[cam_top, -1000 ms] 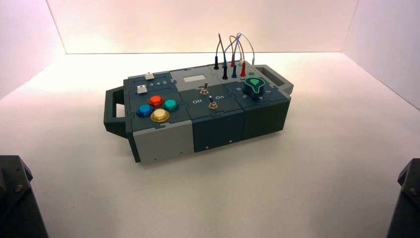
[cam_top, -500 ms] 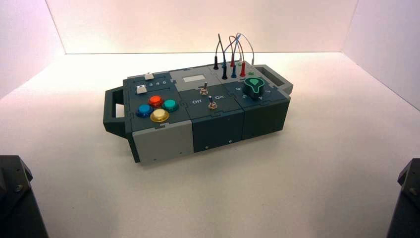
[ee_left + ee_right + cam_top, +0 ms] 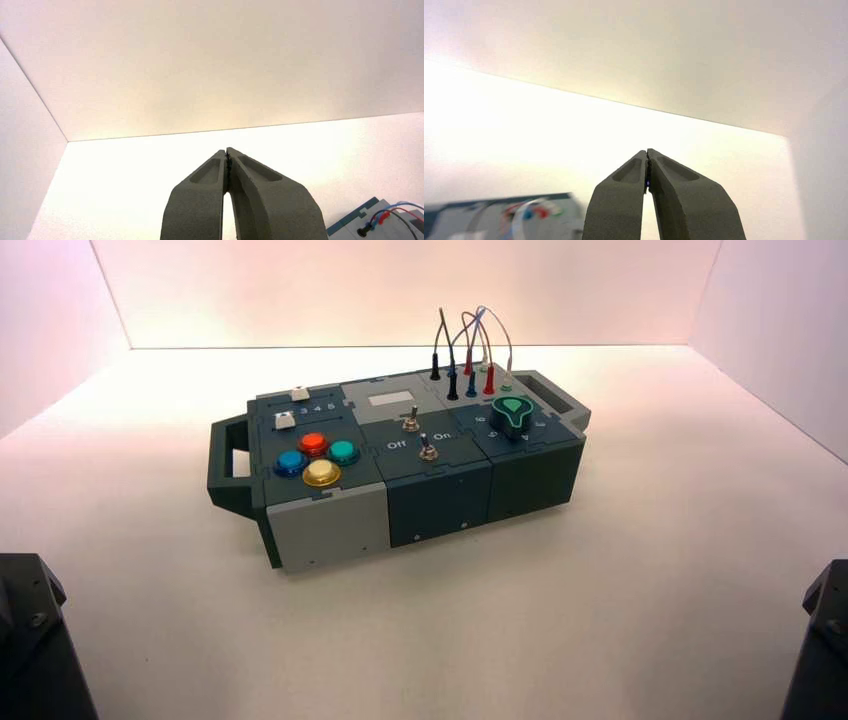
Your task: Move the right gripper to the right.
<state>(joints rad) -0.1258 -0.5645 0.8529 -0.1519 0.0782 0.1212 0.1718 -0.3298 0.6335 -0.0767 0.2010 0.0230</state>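
high view: both arms low at the near corners, box alone mid-table

high view shows the box [image 3: 400,465] standing turned on the white table [image 3: 620,570], well apart from both arms. on its top sit four round buttons, red [image 3: 313,443], green [image 3: 344,451], blue [image 3: 291,462] and yellow [image 3: 322,473], toward the left end, two toggle switches [image 3: 419,435] in the middle, a green-capped knob [image 3: 513,412] toward the right end, and looping wires [image 3: 470,350] plugged in at the far right corner.

only dark corners of the arms show here: the left arm [image 3: 35,640] at the near left edge, the right arm [image 3: 820,635] at the near right edge.

in the right wrist view the right gripper [image 3: 647,155] points out over bare table toward the back wall, its two fingers pressed tip to tip with nothing between them; the box's wired end shows low to one side as a smear.

in the left wrist view the left gripper [image 3: 227,153] is likewise closed on nothing, with a corner of the box and its plugs just visible.
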